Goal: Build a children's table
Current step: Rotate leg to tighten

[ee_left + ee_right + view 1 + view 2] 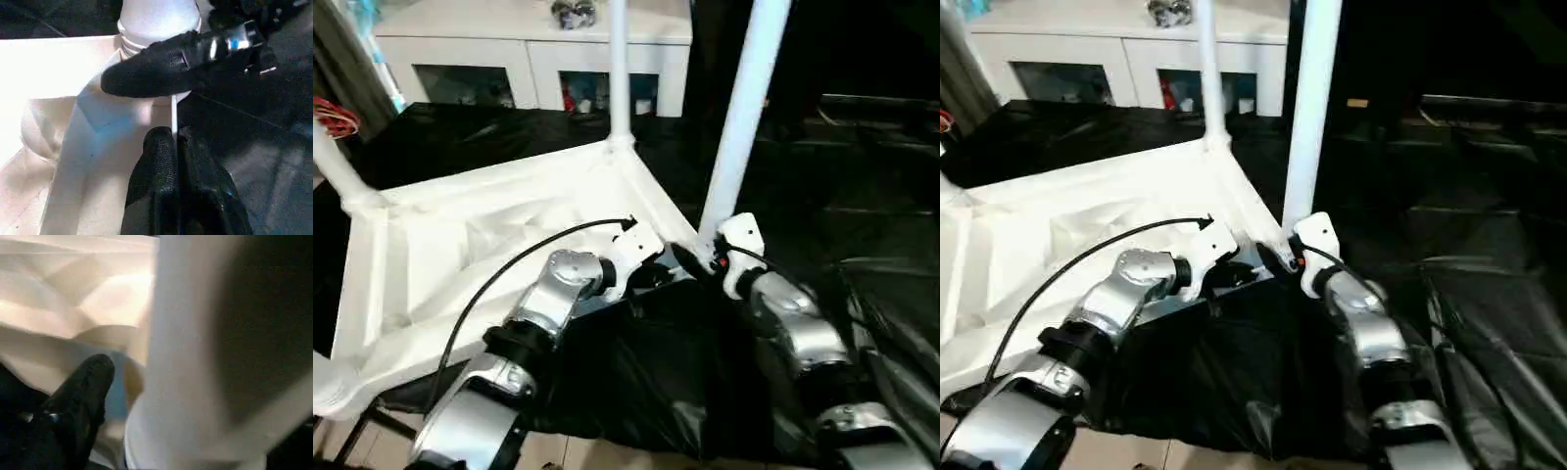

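The children's table lies upside down, its ribbed white top (480,245) on a black sheet. White legs stand in the corner sockets: a far one (618,69), a near right one (741,117), and two at the left (335,168), (327,387). My left gripper (173,139) is shut, its tips against the top's thin rim just beside the near right socket. My right gripper (695,257) is open at the base of the near right leg (195,357). One of its black fingers (83,391) stands a little off the leg, and the other is hidden behind it.
A white cabinet (529,49) with glass-fronted compartments stands at the back. The black sheet (656,372) covers the work surface and hangs in folds on the right. A red cable bundle (337,117) sits at the far left. A black cable (489,284) loops over my left forearm.
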Motion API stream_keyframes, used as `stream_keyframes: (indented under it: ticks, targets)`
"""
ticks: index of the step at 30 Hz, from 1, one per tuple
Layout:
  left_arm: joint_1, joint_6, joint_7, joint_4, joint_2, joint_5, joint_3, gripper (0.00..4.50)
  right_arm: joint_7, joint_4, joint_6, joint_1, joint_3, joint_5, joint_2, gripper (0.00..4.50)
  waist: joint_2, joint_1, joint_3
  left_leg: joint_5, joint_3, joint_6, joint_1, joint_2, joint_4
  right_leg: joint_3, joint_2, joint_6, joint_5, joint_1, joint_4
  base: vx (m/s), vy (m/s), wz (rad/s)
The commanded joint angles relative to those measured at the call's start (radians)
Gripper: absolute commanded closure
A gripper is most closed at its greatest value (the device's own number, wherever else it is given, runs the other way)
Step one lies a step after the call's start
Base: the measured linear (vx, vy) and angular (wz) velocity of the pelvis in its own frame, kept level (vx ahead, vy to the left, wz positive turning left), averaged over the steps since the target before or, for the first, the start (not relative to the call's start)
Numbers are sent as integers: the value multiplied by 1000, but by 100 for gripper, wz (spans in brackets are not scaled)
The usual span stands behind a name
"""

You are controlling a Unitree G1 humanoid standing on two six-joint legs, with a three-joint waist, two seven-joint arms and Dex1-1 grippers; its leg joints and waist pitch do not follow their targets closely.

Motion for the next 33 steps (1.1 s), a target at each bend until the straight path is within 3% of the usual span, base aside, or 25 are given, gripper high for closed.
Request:
stream_keyframes:
  ticks: [1,4,6,8,11,16,17,21,23,26,30,33]
  targets:
    - [10,-52,-55,-32,-17,-59,-10,450,76,-21,-3,18,52,5,1,8,-19,4,-59,-192,-7,97,4,17,-63,25,-38,-249,-169,53,-68,0,0,0]
    - [21,-56,-125,-52,12,-84,-11,450,222,-99,24,70,80,42,-57,8,-16,7,-56,-197,-7,96,5,19,-64,25,-38,-251,-186,54,-70,0,0,0]
    - [32,-80,-190,-67,40,-97,-16,450,336,-167,53,110,100,76,-108,8,-23,12,-53,-211,-8,101,5,21,-67,25,-35,-242,-204,58,-72,0,0,0]
    - [44,-103,-266,-83,71,-110,-21,450,429,-209,58,137,120,91,-157,8,-23,19,-54,-227,-6,103,8,24,-66,26,-37,-238,-229,52,-72,0,0,0]
    - [55,-91,-348,-112,112,-130,-27,450,522,-223,62,147,145,97,-202,8,-18,21,-52,-243,-8,82,8,26,-71,26,-40,-231,-274,50,-74,0,0,0]
    - [61,-75,-400,-130,144,-135,-36,450,591,-241,91,149,161,112,-233,8,-18,23,-53,-238,-9,73,8,26,-71,27,-40,-240,-255,49,-70,0,0,0]
    - [63,-69,-420,-137,152,-140,-38,450,614,-256,109,152,164,121,-244,36,-19,23,-53,-227,-9,76,7,26,-71,26,-39,-243,-238,52,-68,0,0,0]
    - [67,-66,-459,-147,168,-146,-40,450,657,-292,141,154,173,136,-266,58,-18,30,-56,-190,-7,91,7,27,-66,26,-39,-261,-180,51,-60,0,0,0]
    - [70,-65,-468,-149,172,-147,-40,450,662,-295,140,152,177,132,-268,90,-21,32,-57,-184,-6,91,7,27,-64,26,-40,-264,-172,51,-59,0,0,0]
    - [72,-63,-468,-152,175,-150,-42,450,665,-296,138,151,180,130,-267,94,-25,35,-56,-180,-6,89,7,26,-64,27,-41,-260,-186,51,-60,0,0,0]
    - [74,-62,-412,-146,153,-142,-33,450,630,-278,131,156,183,122,-236,133,-21,43,-55,-184,-7,78,9,26,-65,28,-42,-250,-207,50,-62,0,0,0]
    - [64,-72,-356,-126,135,-129,-25,450,590,-264,131,152,170,122,-214,165,-23,41,-54,-195,-8,67,8,25,-67,27,-42,-243,-220,50,-64,0,0,0]
